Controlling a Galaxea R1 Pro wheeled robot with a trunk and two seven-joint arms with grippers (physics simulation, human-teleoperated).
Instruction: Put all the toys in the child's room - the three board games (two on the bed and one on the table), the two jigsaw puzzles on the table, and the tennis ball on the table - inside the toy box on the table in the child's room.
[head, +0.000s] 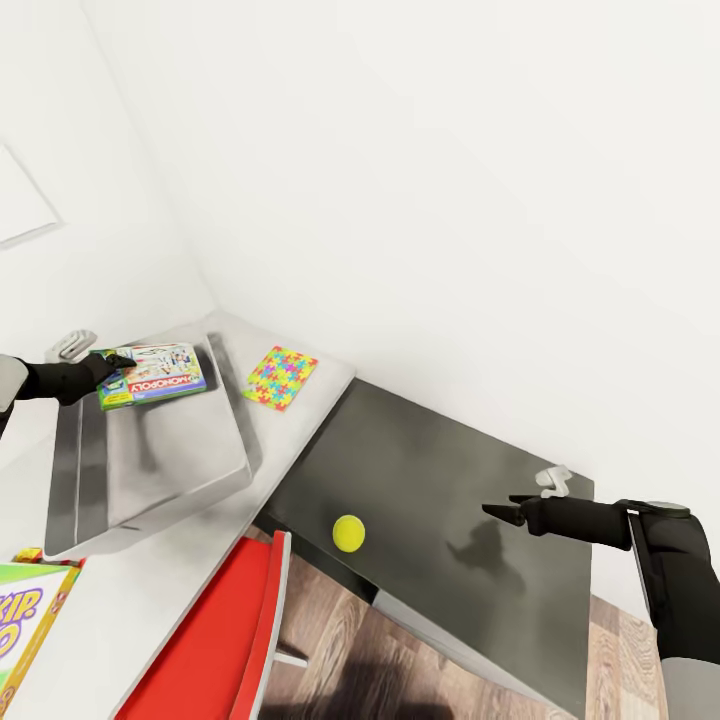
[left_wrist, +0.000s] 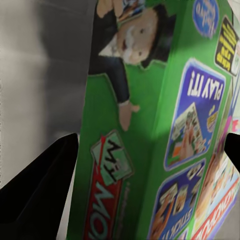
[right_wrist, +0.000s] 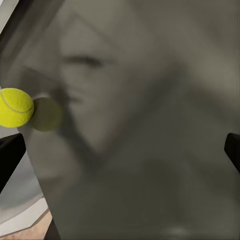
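Two claws, two jobs. Left claw (head: 118, 364) grips the Monopoly board game (head: 155, 374) by its near end, the box held over the far end of the toy box (head: 150, 470), long axis crosswise to the tray. Right claw (head: 500, 511) hangs spread and empty over the dark tabletop. From it, the tennis ball (head: 349, 533) lies toward the robot's left, so this arm is nearer. One jigsaw puzzle (head: 280, 378) rests on the tabletop (head: 320, 365) just beyond the tray.
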